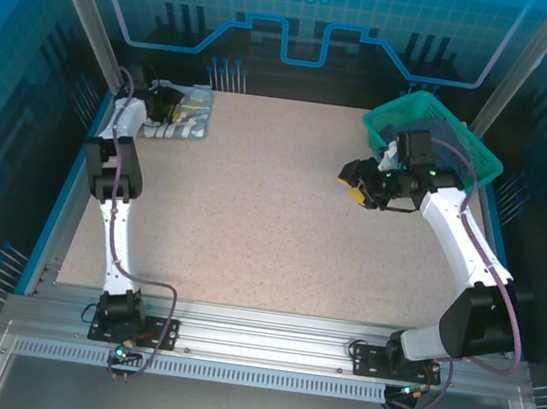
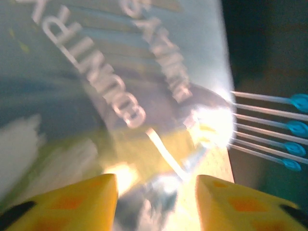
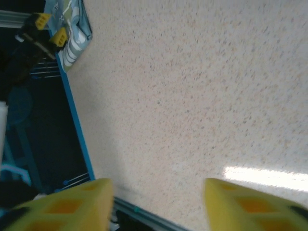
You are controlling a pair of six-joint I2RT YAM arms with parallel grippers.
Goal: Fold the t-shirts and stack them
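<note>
The pale tee [image 1: 187, 112] lies folded small in the far-left corner of the bench [image 1: 271, 224], its white lettering face up in the left wrist view [image 2: 120, 96]. The left claw [image 1: 161, 104] hangs right over it, yellow fingers apart [image 2: 156, 192], with cloth showing in the gap below them; the picture is blurred, but nothing looks pinched. The same corner shows in the right wrist view, tee [image 3: 72, 29] and left claw [image 3: 45, 29] together.

The step in hand looks like the setting down of a folded tee at the stacking spot. The next move would call for the left arm to lift straight off without dragging the fold open, and for a second tee to be fetched.

The right claw [image 1: 357, 185] hovers above bare bench, fingers apart and holding nothing [image 3: 159, 197], just beside the basket [image 1: 422, 108] in the far-right corner. The right arm hides much of the basket's inside, so what lies there cannot be told. Blue-tipped pins [image 2: 293, 127] stand close past the tee's edge, and the left claw must keep off them
</note>
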